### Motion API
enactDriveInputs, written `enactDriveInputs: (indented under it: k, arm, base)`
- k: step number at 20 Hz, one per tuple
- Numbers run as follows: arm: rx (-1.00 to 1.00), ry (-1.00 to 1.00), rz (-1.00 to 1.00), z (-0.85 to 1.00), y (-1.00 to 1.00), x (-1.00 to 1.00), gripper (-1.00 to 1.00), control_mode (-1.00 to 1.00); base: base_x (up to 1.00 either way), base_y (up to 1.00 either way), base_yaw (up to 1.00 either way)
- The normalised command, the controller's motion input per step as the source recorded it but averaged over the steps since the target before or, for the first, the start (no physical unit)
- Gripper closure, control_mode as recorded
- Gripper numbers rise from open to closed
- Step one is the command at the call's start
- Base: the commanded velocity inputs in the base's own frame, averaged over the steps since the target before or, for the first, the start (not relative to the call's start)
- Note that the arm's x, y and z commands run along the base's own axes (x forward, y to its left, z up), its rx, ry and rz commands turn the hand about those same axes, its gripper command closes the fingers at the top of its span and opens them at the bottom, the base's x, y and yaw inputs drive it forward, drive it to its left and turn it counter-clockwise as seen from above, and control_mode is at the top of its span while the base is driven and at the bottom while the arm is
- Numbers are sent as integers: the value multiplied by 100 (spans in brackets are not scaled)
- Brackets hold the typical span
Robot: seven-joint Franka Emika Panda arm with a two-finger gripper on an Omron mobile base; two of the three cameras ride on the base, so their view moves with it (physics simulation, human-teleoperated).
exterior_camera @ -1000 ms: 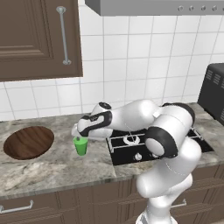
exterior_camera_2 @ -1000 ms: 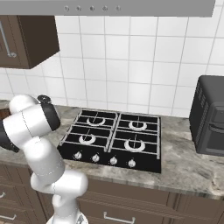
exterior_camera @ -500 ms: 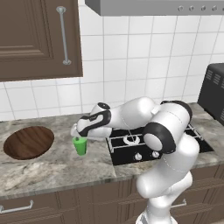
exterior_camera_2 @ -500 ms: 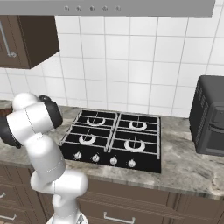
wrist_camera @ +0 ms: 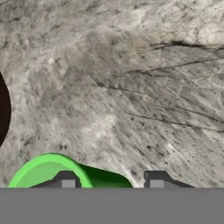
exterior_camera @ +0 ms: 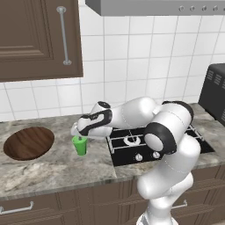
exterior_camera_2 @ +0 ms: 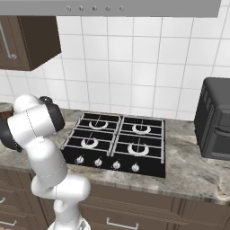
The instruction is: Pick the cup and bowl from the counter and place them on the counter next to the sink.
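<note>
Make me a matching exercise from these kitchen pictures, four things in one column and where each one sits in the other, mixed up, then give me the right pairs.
Things:
1. small bright green plastic cup
2. wide dark brown wooden bowl
3. black gas stovetop
4. black boxy countertop oven

Places:
A. far right end of the grey stone counter
B. far left of the counter
C. under the robot's hand
D. set into the counter, between cup and oven

Pairs: 1-C, 2-B, 3-D, 4-A

A bright green cup (exterior_camera: 80, 145), a dark brown wood-grained bowl (exterior_camera: 28, 143) at nine o'clock, and mottled grey-beige counter (exterior_camera: 52, 169) are shown.
</note>
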Motion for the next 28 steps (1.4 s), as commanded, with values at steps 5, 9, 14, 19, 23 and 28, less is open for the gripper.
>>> enactDriveInputs:
  k: [5, 9, 14, 19, 23, 28]
  arm:
    - [0, 0, 0, 0, 0, 0, 100, -100]
    - [0, 2, 0, 2, -1, 1, 100, -100]
    - [0, 1, 0, 13, -3, 0, 100, -100]
    - [-5, 2, 3, 23, -18, 40, 100, -100]
    - [0, 0, 12, 5, -63, -8, 100, -100]
    - [0, 0, 9, 7, -70, -31, 100, -100]
  base:
    - [0, 0, 0]
    - [0, 0, 0]
    - [0, 0, 0]
    - [0, 0, 0]
    - [0, 0, 0]
    - [0, 0, 0]
